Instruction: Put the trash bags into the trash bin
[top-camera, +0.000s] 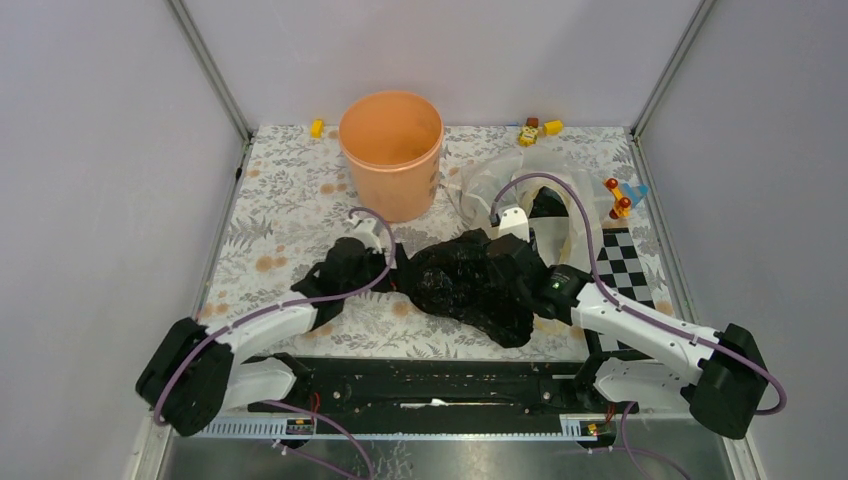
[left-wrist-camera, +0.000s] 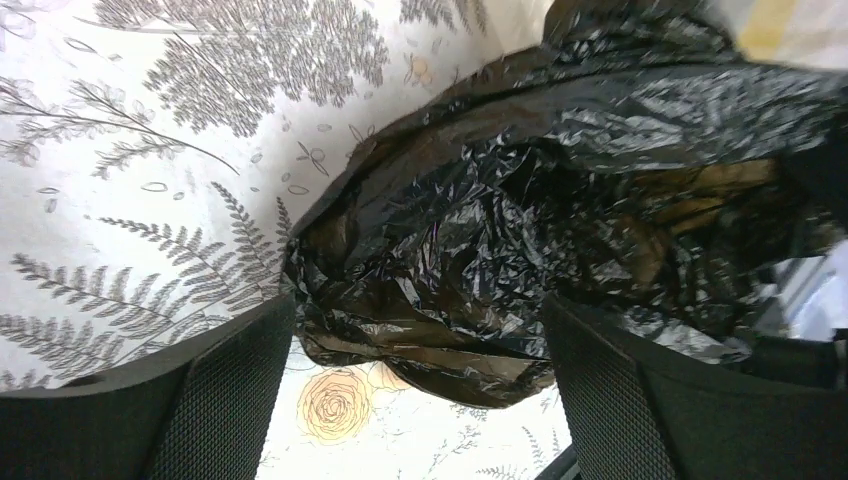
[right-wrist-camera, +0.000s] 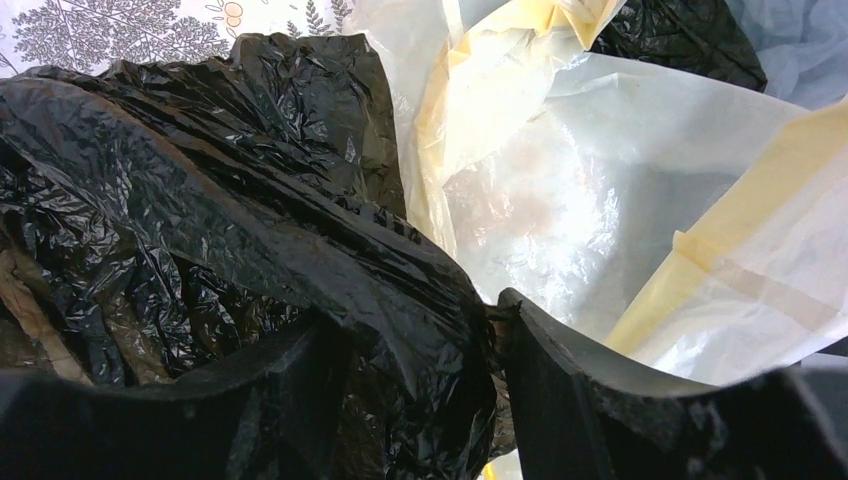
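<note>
- Toward 11 o'clock on the surface (top-camera: 290, 200), the trash bin (top-camera: 391, 150) stands with no bag visible inside.
- Black trash bag (top-camera: 470, 285) at centre, white trash bag (top-camera: 548, 172) at 2 o'clock: both yet to go.
- Left claw (left-wrist-camera: 420, 335) released astride the black one; right claw (right-wrist-camera: 420, 345) closing on its plastic, I judge.

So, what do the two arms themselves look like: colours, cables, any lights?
The left arm and right arm have white links, black joints and bulky black bases. A lilac cable loops along each. A small green light glows near the right wrist. The fingers are black, broad, with finely textured inner faces.
</note>
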